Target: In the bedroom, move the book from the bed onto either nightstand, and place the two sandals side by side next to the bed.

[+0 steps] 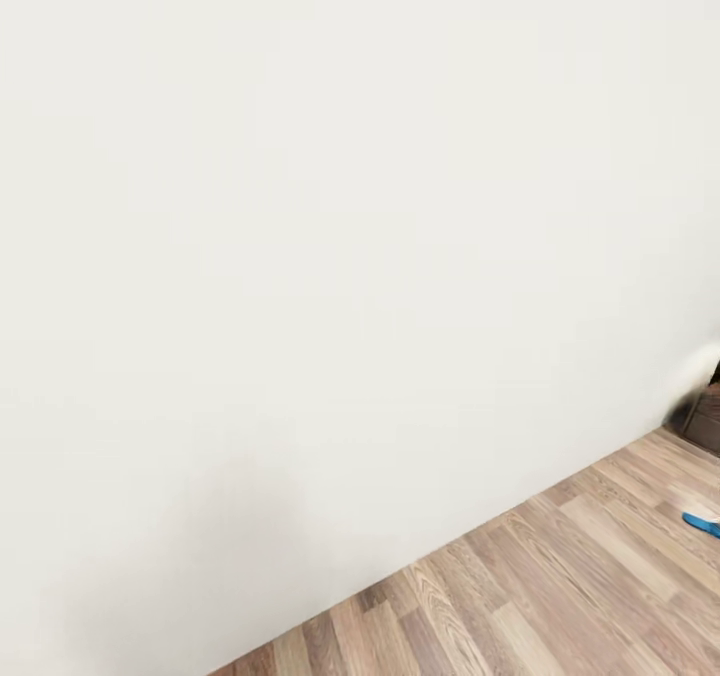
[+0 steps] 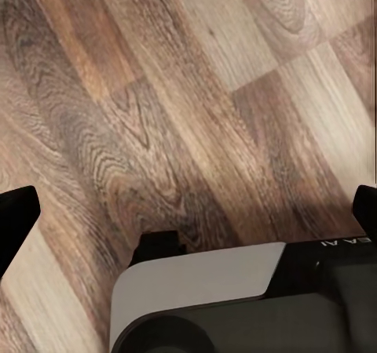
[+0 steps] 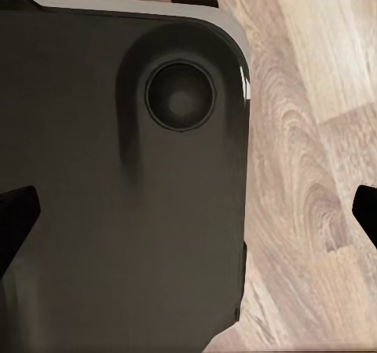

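the head view faces a plain off-white wall (image 1: 330, 236) that takes up most of the scene, with a soft grey shadow low on its left part. a strip of wood plank floor (image 1: 560, 596) runs along the wall's foot, widening toward the near right. at the right edge of that floor lies a sliver of bright blue, one sandal (image 1: 703, 523), flat on the planks and cut off by the frame; how much of it lies beyond the edge cannot be told. farther along the right edge, where wall and floor meet, a dark brown piece of furniture (image 1: 705, 416) pokes in; too little shows to say whether it is the bed frame or something else.

in the left wrist view the left gripper (image 2: 188, 216) points down at the brown planks, its two dark fingertips (image 2: 16, 220) at opposite edges of the picture, so the jaws stand wide apart with nothing between them. part of the robot's base (image 2: 204, 298), grey and black, sits beneath.

in the right wrist view the right gripper (image 3: 188, 216) hangs over the dark glossy base with its round recess (image 3: 181, 96), lighter planks beside it. its fingertips (image 3: 14, 220) also sit at opposite edges, jaws spread and empty.
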Available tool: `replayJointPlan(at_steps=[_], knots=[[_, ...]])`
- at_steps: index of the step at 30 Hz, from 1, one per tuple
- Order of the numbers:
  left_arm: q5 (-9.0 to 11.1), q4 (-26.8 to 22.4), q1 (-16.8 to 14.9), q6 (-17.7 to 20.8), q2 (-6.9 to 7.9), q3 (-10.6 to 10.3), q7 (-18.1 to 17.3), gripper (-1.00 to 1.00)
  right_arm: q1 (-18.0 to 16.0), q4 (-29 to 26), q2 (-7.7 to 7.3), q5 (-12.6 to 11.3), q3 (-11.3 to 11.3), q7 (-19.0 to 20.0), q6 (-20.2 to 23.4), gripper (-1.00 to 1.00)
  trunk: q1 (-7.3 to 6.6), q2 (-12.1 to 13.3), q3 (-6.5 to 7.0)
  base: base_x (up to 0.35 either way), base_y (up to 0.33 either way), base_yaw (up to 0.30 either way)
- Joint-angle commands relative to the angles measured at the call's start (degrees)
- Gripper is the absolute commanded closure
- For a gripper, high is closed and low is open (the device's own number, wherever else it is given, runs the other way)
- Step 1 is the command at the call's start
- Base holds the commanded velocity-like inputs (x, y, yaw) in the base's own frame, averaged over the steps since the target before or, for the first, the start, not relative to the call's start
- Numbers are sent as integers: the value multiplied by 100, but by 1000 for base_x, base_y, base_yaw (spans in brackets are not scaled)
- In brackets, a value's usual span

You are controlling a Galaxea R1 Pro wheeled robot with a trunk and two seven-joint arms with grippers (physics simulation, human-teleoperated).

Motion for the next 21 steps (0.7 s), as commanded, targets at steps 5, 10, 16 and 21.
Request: replayJointPlan(at_steps=[5, 10, 16, 21], knots=[[-18, 2, -2, -23, 2, -22, 7, -100, -4, 5, 0, -4, 3, -3, -19, -100, 0, -3, -6, 0, 0, -255], [-18, 3, -2, -24, 2, -22, 7, -100, -4, 4, 1, -4, 3, -3, -19, -100, 0, -3, -6, 0, 0, -255], [-18, 3, -3, -25, 2, -22, 7, -100, -4, -2, 4, -4, 3, -3, -19, -100, 0, -3, -6, 0, 0, -255], [-18, 2, -2, -25, 2, -22, 7, -100, -4, -3, 3, -4, 3, -3, -19, -100, 0, -3, -6, 0, 0, -255]])
